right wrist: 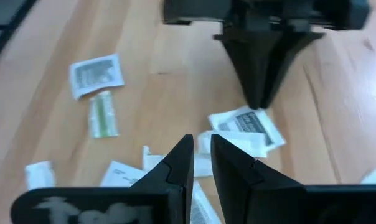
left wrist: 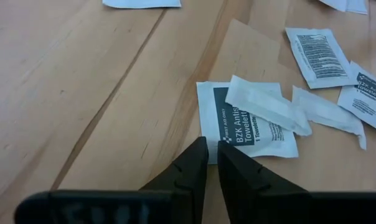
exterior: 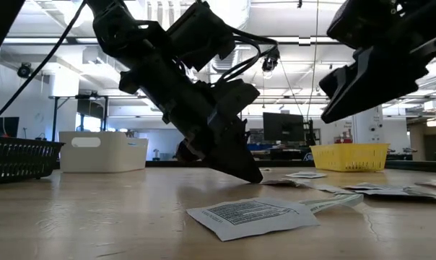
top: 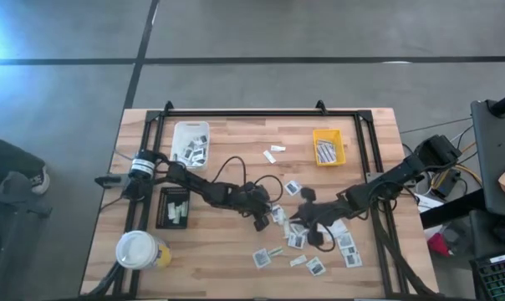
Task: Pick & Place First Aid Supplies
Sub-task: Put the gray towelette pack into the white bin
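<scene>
Several small white first aid packets (top: pixel 307 242) lie scattered on the wooden table's near middle. My left gripper (left wrist: pixel 211 148) points steeply down, shut, with its tips at one edge of a towelette packet (left wrist: pixel 250 127); a narrow white strip (left wrist: pixel 269 104) lies across that packet. My right gripper (right wrist: pixel 200 146) faces it from the table's right side. It is shut, holds nothing, and hangs above the packets, clear of the table (exterior: pixel 362 72). In the low view a printed packet (exterior: pixel 247 215) lies flat in front. My left gripper comes slanting down from the table's left side. Its shut fingertips (exterior: pixel 251 173) stand down at the tabletop, at the towelette packet's dark printed edge (left wrist: pixel 222 127). Nothing is between the fingers. I cannot tell whether the tips rest on the packet or just beside it.
A white bin (top: pixel 191 142) stands at the far left and a yellow bin (top: pixel 328 146) at the far right. A black tray (top: pixel 173 206) and a white-lidded yellow cup (top: pixel 138 249) stand at the left. Black frame rails (top: pixel 261 113) run along the far edge and sides.
</scene>
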You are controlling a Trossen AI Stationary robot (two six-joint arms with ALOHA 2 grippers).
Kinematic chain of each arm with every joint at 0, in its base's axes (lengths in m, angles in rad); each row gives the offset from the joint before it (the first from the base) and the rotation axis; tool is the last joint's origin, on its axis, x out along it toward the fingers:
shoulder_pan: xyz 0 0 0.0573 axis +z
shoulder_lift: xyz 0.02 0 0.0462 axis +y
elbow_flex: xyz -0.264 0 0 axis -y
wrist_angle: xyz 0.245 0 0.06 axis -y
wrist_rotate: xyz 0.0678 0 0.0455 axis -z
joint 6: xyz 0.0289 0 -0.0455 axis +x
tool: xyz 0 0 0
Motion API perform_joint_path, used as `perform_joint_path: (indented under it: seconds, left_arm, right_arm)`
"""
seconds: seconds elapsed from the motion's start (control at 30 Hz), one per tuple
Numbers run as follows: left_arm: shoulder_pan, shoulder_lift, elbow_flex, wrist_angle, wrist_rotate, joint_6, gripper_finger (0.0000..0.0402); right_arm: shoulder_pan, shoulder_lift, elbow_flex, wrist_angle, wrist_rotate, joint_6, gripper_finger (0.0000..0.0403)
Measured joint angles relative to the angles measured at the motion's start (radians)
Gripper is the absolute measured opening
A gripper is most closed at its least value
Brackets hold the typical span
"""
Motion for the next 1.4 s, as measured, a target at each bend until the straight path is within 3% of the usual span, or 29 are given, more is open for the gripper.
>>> perform_joint_path:
  seconds: [0.37, 0.7, 0.87, 1.1, 1.4]
  left_arm:
    - [0.0, 0.001, 0.0, 0.0, 0.006, -0.001, 0.006]
    - [0.0, 0.001, -0.001, 0.0, 0.008, 0.002, 0.006]
    - [0.0, 0.001, -0.002, 0.003, 0.008, -0.008, 0.006]
    - [0.0, 0.001, -0.002, 0.003, 0.008, -0.043, 0.006]
    - [0.0, 0.001, -0.002, 0.003, 0.008, -0.045, 0.006]
  right_arm:
    - [0.051, -0.001, 0.139, -0.266, -0.008, -0.118, 0.0054]
    - [0.045, 0.005, 0.13, -0.167, 0.047, -0.197, 0.0054]
    - [0.011, 0.093, 0.131, -0.053, 0.073, -0.138, 0.0054]
    - [-0.03, 0.245, 0.16, -0.054, 0.068, -0.033, 0.0054]
    - [-0.053, 0.319, 0.216, -0.091, 0.06, -0.005, 0.0054]
